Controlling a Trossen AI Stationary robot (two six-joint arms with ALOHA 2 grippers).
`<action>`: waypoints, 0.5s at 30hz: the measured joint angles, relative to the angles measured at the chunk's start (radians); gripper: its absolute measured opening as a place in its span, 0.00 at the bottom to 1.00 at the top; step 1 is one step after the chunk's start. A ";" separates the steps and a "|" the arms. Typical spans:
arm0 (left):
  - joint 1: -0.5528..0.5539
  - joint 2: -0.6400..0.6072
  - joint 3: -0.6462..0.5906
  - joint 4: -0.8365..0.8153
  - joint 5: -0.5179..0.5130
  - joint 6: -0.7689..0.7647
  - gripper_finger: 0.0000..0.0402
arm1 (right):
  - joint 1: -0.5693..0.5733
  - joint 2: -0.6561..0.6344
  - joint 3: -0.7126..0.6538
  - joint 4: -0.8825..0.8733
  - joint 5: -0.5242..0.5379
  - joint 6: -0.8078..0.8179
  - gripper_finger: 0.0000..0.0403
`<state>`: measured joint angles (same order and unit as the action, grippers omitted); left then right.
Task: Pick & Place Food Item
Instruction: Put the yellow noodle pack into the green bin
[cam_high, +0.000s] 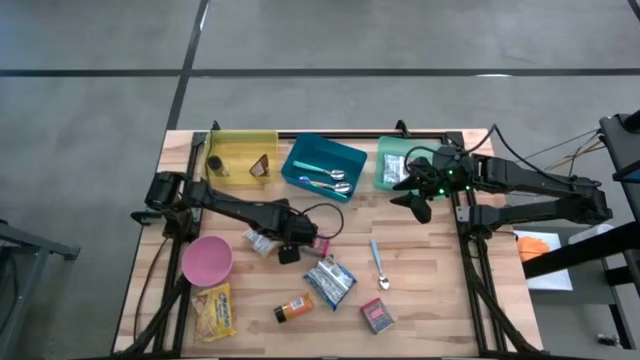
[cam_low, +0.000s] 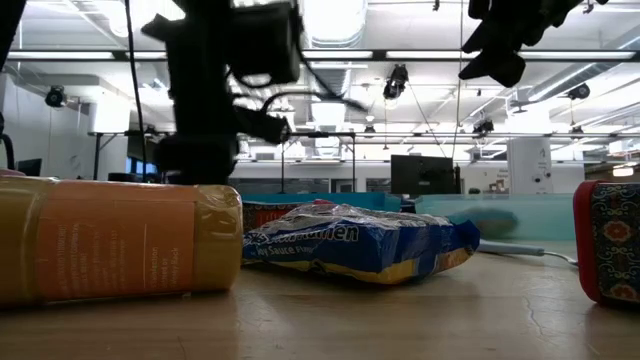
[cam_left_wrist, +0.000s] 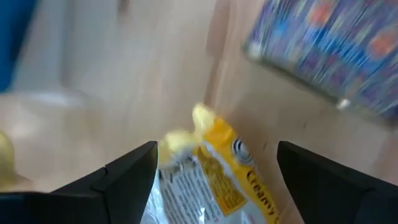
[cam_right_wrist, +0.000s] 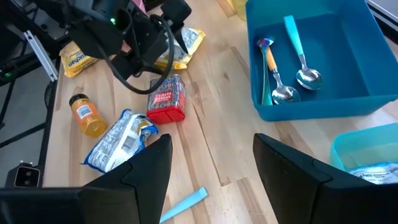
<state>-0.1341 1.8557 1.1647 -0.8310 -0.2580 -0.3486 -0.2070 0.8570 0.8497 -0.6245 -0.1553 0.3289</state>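
Note:
A small yellow-and-white snack packet lies flat on the wooden table, left of centre. My left gripper points down over it, open, one finger on each side of the packet's end; whether they touch it does not show. In the high view this gripper sits between the packet and a small red packet. My right gripper is open with nothing between its fingers, held high by the green bin at the back right.
At the back stand a yellow bin, a blue bin with spoons, and the green bin. A pink bowl, a yellow bag, an orange bottle, a blue-white packet, a red box and a spoon lie in front.

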 joint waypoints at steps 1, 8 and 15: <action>0.000 0.000 -0.014 0.000 0.012 -0.005 0.85 | 0.000 0.000 0.000 -0.003 0.000 0.001 0.55; -0.001 0.000 -0.060 0.008 0.017 -0.027 0.84 | 0.000 0.000 0.000 -0.007 0.000 0.000 0.55; -0.002 0.000 -0.062 0.056 0.016 -0.022 0.61 | 0.000 0.000 0.000 -0.007 0.000 0.003 0.55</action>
<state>-0.1356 1.8561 1.1027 -0.7746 -0.2419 -0.3706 -0.2073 0.8570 0.8497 -0.6315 -0.1555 0.3321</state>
